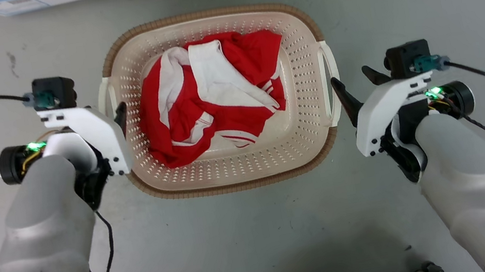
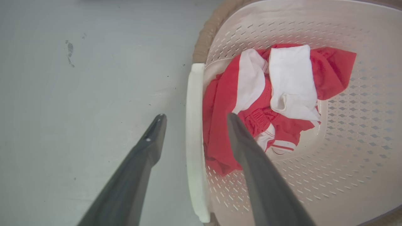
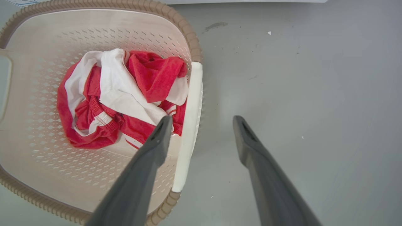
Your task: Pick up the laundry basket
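Left gripper (image 2: 196, 115), right gripper (image 3: 203, 117): open wide, empty, each straddling white side handle (image 2: 192, 141) of laundry basket (image 1: 231, 186). Risk: unequal closing or lift tilts basket, handle slips.

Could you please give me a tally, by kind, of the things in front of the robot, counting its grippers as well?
laundry basket: 1
basket handles: 2 (left handle, right handle)
heap of red-and-white clothes: 1 (the separate pieces cannot be told apart)
grippers: 2 (left gripper, right gripper, jaws of both apart)
Total: 6
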Tool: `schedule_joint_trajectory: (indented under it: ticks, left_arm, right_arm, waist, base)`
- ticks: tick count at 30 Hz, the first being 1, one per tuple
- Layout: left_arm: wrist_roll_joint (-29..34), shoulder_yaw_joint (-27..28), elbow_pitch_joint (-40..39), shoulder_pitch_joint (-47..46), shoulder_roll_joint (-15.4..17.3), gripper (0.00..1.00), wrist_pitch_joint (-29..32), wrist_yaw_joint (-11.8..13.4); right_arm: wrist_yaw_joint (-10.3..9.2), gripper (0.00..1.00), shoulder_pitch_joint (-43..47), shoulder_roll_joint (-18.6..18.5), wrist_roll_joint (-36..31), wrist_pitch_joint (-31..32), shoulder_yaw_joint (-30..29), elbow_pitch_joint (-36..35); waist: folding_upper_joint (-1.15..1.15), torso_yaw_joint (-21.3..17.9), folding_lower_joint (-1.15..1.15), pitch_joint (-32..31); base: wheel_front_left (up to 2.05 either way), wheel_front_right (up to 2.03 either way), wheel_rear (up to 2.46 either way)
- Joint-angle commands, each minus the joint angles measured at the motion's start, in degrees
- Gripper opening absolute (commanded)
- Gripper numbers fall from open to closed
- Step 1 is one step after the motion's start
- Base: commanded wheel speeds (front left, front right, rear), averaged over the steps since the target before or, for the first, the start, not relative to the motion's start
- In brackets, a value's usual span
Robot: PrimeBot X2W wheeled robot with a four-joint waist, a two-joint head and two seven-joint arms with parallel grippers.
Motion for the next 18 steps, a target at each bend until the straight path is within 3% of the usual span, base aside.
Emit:
schedule_joint_trajectory:
  ticks: [1,15,16,17,18]
  left_arm:
    - [-1.0,-0.73,0.41,-1.45,0.79,1.0,0.6,0.02]
    - [-8.02,-7.92,1.19,-4.04,2.63,1.0,5.55,0.01]
    - [-8.5,-8.38,1.06,-4.16,2.85,0.75,5.85,0.01]
    - [-9.05,-9.0,0.86,-4.2,2.94,0.3,6.35,0.01]
    - [-9.67,-9.46,0.55,-4.31,3.07,0.0,6.52,0.01]
  right_arm:
    - [-0.02,1.0,-1.98,0.02,1.23,0.74,1.32,1.19]
    - [-0.02,1.0,-7.99,0.01,10.42,5.98,11.57,6.52]
    - [-0.02,0.74,-8.22,0.0,11.14,6.36,12.07,6.77]
    - [-0.02,0.25,-8.57,0.0,11.59,6.58,12.69,6.95]
    - [-0.02,0.0,-8.88,0.0,12.04,6.57,13.14,7.14]
  waist:
    - [0.0,-0.26,-0.01,1.57]
    - [0.0,-0.23,-0.01,4.87]
    - [0.0,-0.26,-0.01,5.02]
    - [0.0,-0.3,-0.01,5.16]
    - [0.0,-0.31,-0.01,5.29]
  base:
    - [0.0,0.0,0.0]
    - [0.0,0.0,0.0]
    - [0.0,0.0,0.0]
    - [0.0,0.0,0.0]
    - [0.0,0.0,0.0]
